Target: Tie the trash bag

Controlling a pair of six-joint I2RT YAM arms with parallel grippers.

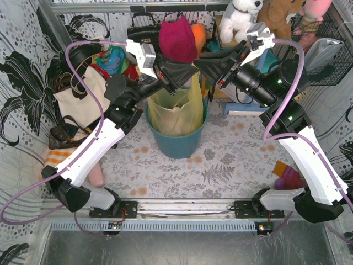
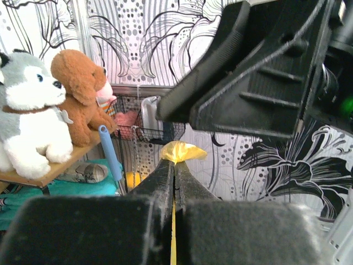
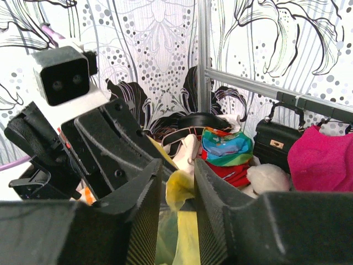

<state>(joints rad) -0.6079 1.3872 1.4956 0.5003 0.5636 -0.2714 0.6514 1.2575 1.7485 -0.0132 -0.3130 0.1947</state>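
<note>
Two arms rise from the near corners of the table (image 1: 231, 165) and meet nose to nose above its middle. The left arm climbs up and to the right from its base, bends beside the cream tote bag (image 1: 83, 96) at the left wall, and points its wrist toward the centre. The left gripper (image 2: 174, 165) has its fingers pressed tight together on a flap of the trash bag (image 1: 176, 113). In the left wrist view a small crumpled yellow tip pokes out past the fingertips, and the other arm's black claw fills the space just ahead.

The bag stands in the teal bin (image 1: 179, 144) at mid-table. It is thin, translucent and yellow, with something white showing through. Its top is drawn up in a narrow neck to where the two claws meet. A magenta cloth (image 1: 177, 38) sits behind and above that spot, with a black handbag (image 3: 274, 141) beside it.

The right arm mirrors the left: it goes up from its base, elbows out to the right and reaches back leftward. The right gripper (image 3: 177, 165) has its fingers apart, with a twisted yellow flap hanging in the gap. Whether the pads touch the flap cannot be told. Further right at the back sit a white plush husky (image 1: 240, 16), a brown plush dog (image 1: 278, 14) and a wire basket (image 1: 331, 49).
</note>
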